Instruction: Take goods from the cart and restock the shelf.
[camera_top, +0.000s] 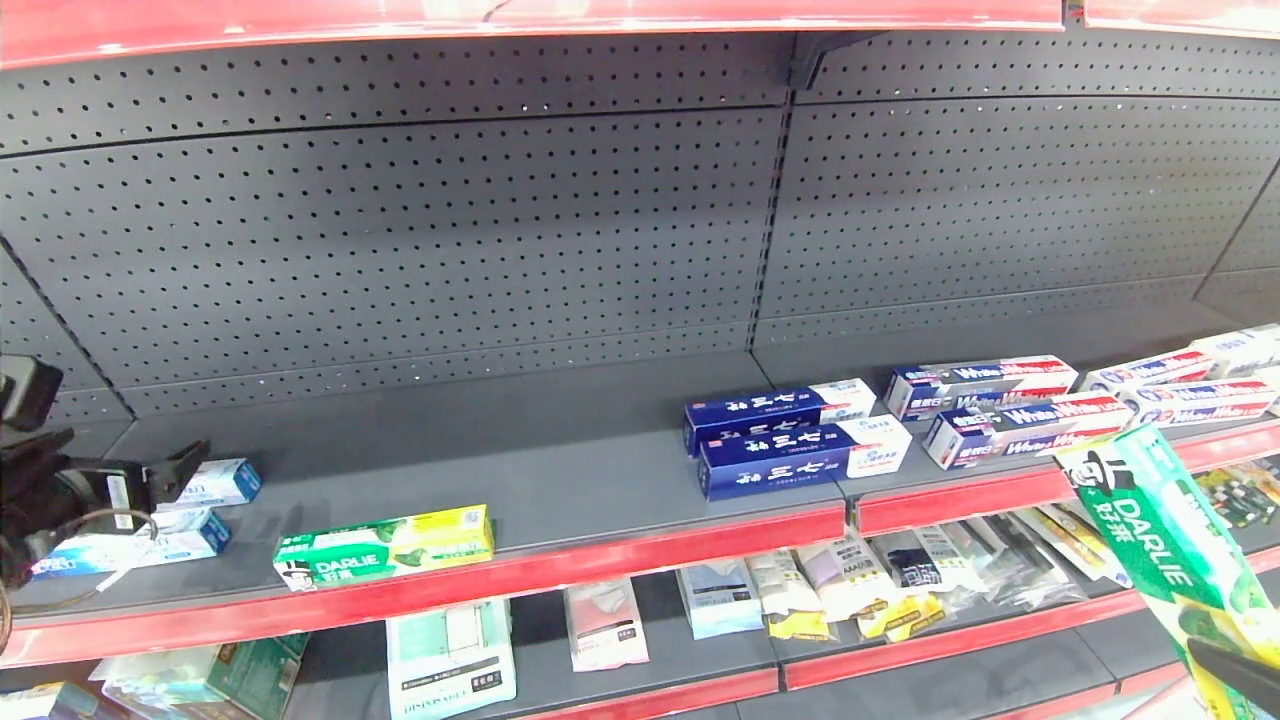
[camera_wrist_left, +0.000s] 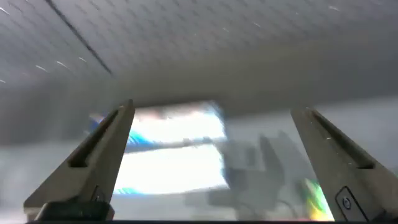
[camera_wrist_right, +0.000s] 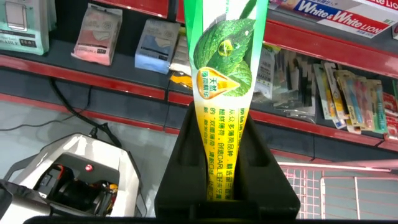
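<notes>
Toothpaste box (camera_top: 1170, 545) in right gripper (camera_wrist_right: 227, 168), long axis slanting up toward shelf (camera_top: 560, 450).

Lower right, the toothpaste box (camera_top: 1165, 535) is green with a mint-leaf print fading to yellow; the shelf (camera_top: 560, 470) is grey, red-edged, its back panel (camera_top: 400, 230) dotted; far-left boxes (camera_top: 170, 545) seem white-and-blue.

Matt grey metal shelf (camera_top: 560, 470) (perforated back); glossy card held toothpaste box (camera_top: 1172, 545).
</notes>
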